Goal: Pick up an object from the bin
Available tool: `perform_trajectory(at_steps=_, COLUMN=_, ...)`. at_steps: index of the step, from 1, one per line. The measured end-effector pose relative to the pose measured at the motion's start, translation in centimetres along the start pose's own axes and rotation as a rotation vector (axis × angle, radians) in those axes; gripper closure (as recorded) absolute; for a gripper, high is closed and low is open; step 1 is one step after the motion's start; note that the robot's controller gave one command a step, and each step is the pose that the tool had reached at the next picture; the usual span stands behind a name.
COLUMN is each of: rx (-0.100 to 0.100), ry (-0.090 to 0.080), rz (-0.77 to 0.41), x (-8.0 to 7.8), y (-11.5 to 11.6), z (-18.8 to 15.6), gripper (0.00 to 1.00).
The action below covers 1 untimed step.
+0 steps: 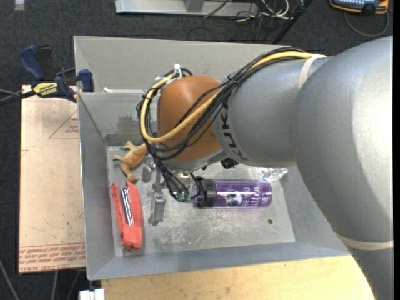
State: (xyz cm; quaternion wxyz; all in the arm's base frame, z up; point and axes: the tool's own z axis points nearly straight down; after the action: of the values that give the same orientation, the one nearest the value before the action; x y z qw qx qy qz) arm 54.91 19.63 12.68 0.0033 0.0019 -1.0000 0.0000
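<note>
My gripper point(167, 202) hangs below the orange wrist cover, low over the bin floor left of centre. It is open, and I see nothing between its fingers. One grey fingertip point(156, 210) stands just right of a red stapler-like tool point(127, 216) that lies lengthwise along the left wall. The other finger is close to the dark cap end of a purple bottle point(234, 194) lying on its side. A tan toy animal point(130, 157) rests just up and left of the gripper.
A crumpled piece of clear plastic point(274, 174) lies beyond the bottle, partly under the arm. The arm and its cables cover the bin's centre and right. Bare floor shows along the front wall.
</note>
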Motion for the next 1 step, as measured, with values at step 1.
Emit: perform_trajectory(at_steps=1, rx=-0.001, ry=-0.006, rz=0.003, x=-0.17, y=-0.08, z=-0.47, gripper=0.0)
